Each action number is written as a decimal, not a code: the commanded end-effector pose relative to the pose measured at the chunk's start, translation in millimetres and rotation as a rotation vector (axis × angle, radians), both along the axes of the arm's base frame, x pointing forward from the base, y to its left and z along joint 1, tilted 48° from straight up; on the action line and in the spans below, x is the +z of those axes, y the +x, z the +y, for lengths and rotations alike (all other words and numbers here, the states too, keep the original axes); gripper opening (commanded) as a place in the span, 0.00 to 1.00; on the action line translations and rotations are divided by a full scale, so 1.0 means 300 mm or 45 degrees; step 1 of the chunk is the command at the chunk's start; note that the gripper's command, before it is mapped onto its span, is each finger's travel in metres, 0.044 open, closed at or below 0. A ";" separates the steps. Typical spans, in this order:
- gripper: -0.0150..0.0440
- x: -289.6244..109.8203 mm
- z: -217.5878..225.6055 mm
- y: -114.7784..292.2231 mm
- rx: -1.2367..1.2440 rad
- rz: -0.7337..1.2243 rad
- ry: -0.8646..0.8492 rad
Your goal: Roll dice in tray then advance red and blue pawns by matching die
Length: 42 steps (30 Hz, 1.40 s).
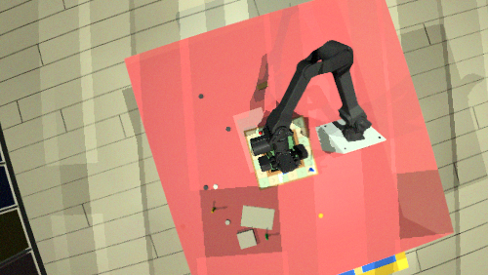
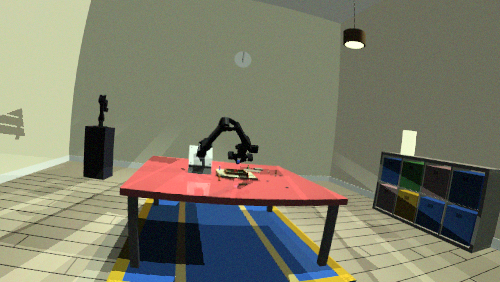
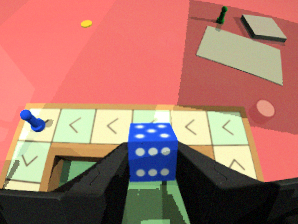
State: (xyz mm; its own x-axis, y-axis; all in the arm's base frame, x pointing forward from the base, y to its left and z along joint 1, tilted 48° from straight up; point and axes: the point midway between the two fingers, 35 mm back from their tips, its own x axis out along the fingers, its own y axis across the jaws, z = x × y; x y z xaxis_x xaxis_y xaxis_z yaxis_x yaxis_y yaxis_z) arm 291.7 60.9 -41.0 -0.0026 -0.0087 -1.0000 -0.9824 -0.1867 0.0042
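My gripper (image 3: 150, 148) (image 2: 239, 159) is shut on the blue die (image 3: 152, 152), which shows white pips on its top and front faces. I hold it above the green tray (image 3: 73, 169) in the middle of the game board (image 3: 109, 125) (image 1: 273, 180). The board's outer ring is made of pale squares marked with arrows. The blue pawn (image 3: 32, 120) (image 1: 310, 170) stands on a corner square. A small red piece (image 1: 261, 132), seemingly the red pawn, sits at the opposite corner.
Two grey cards (image 1: 257, 216) (image 1: 247, 239) (image 3: 242, 52) lie on the red table (image 1: 381, 195) (image 2: 200, 185) beyond the board. Small tokens are scattered about: a yellow one (image 1: 320, 215) (image 3: 87, 23) and black ones (image 1: 201, 96) (image 1: 227, 129). The arm's white base (image 1: 348, 138) stands beside the board.
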 end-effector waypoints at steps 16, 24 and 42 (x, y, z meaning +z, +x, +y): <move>0.25 0.155 0.048 0.029 0.014 -0.020 0.036; 0.25 0.150 0.043 0.026 0.017 -0.020 0.027; 1.00 0.232 0.138 -0.009 0.009 -0.012 0.016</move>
State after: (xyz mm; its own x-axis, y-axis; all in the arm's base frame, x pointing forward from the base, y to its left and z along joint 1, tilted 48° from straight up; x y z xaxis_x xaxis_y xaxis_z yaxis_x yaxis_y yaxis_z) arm 292.5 101.4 28.5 0.0181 0.0194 -0.9996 -0.9786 -0.2047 -0.0217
